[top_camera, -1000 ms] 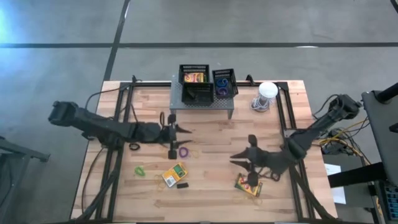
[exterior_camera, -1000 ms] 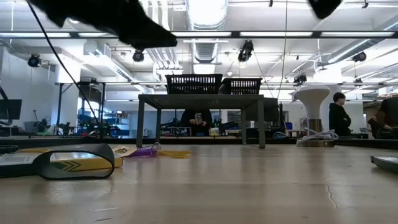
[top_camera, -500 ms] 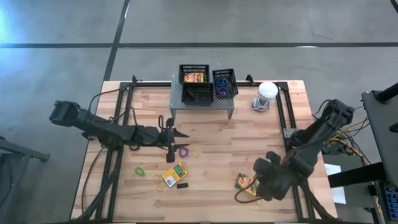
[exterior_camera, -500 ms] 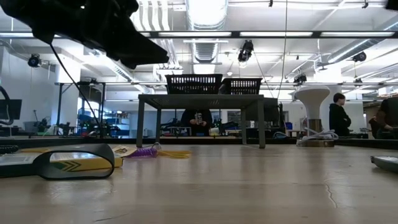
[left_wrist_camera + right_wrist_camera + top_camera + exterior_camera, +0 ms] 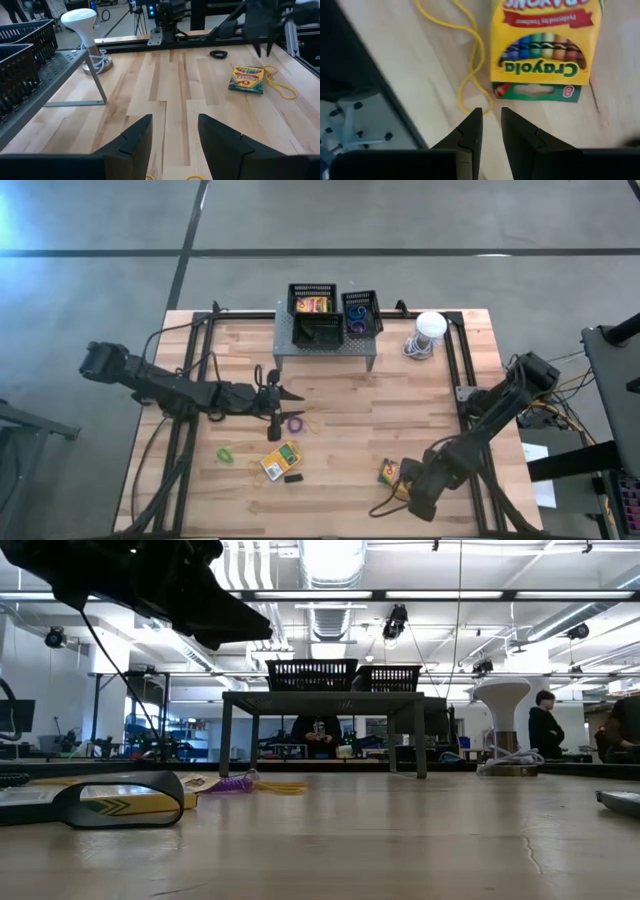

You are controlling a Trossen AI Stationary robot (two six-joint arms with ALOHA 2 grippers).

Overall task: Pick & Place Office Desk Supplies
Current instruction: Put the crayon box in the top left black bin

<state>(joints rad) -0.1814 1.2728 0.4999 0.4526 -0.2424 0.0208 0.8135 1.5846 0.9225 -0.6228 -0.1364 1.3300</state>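
My right gripper points down at the table's near right, its fingers a narrow gap apart and holding nothing. It hangs just off the end of a yellow crayon box, beside a yellow rubber band. My left gripper hovers open at mid-table, nearly level. Below it lie a purple band, another crayon box, a tiny black block and a green band. Three black baskets stand on the grey shelf.
A white round object with a coiled cord stands at the back right. A black band lies on the wood beyond the near-right crayon box. The table's dark frame rail runs close beside my right gripper. Bare wood lies between the arms.
My right gripper has swung down and toward the table's near edge, tipping from nearly level to pointing down over the near-right crayon box. My left gripper has sunk slightly, then kept still.
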